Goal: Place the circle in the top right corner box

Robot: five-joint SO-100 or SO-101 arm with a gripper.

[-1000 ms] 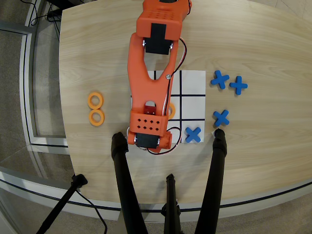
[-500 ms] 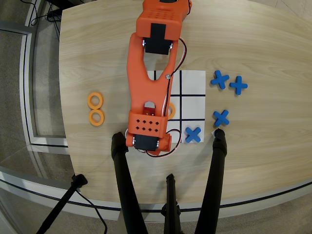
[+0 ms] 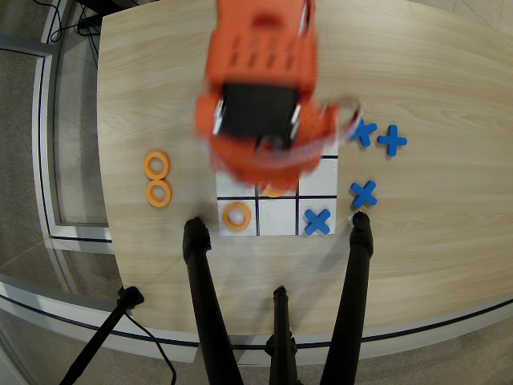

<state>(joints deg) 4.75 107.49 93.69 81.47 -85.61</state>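
Note:
My orange arm (image 3: 260, 88) hangs blurred over the upper part of the paper grid (image 3: 276, 218) and hides my gripper's fingers, so I cannot tell how the jaws stand. An orange ring (image 3: 274, 192) peeks out from under the arm at the lower edge of the middle cell; I cannot tell whether it is held. Another orange ring (image 3: 236, 215) lies in the bottom left cell. A blue cross (image 3: 318, 220) lies in the bottom right cell. The arm covers the top row, so the top right corner cell is hidden.
Two spare orange rings (image 3: 158, 178) lie on the wooden table left of the grid. Three blue crosses (image 3: 392, 140) lie to its right. Black stand legs (image 3: 200, 281) rise at the table's near edge.

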